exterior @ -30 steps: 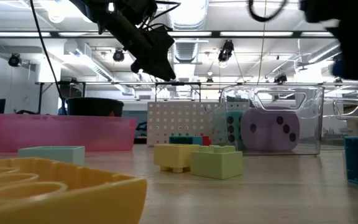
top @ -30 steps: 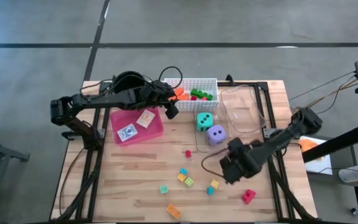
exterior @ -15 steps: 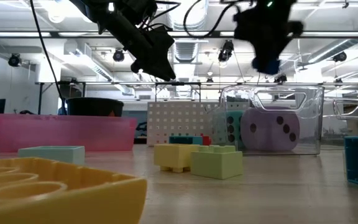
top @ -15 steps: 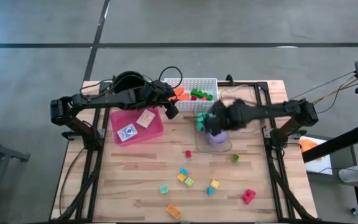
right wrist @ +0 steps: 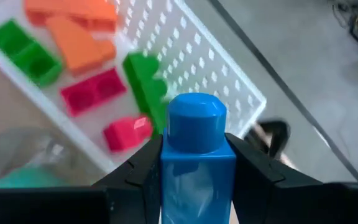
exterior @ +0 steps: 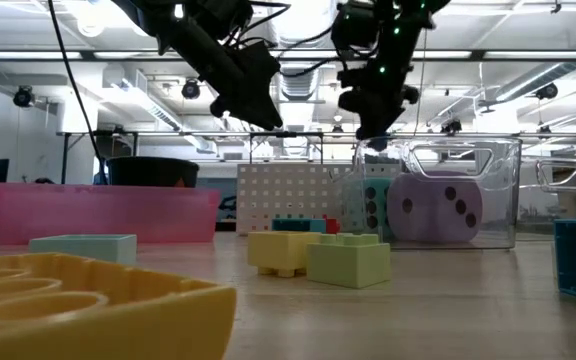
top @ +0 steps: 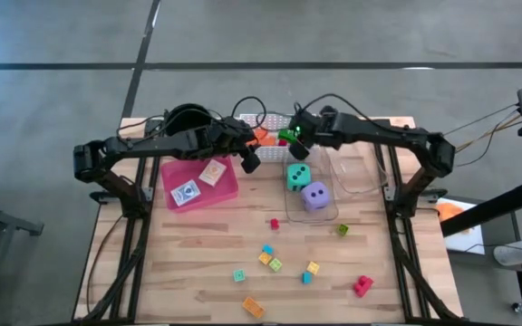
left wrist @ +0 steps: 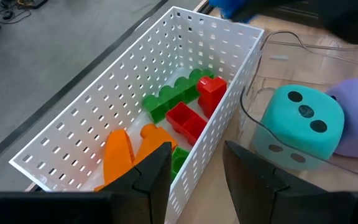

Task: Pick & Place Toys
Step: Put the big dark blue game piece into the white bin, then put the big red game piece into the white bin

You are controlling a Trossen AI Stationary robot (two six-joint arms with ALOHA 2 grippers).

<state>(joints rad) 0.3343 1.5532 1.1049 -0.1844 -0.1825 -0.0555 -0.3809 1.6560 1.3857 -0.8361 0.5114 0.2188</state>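
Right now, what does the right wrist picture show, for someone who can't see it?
The right tool holds a blue block above the white basket. Inside lie green, orange and red blocks.

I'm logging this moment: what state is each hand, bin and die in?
Right hand: shut on blue block, above the white basket.
Left hand: empty, over the white basket's end.
White basket: holds red, green, orange blocks.
Pink tray: holds two cards.
Teal die and purple die: inside clear container.
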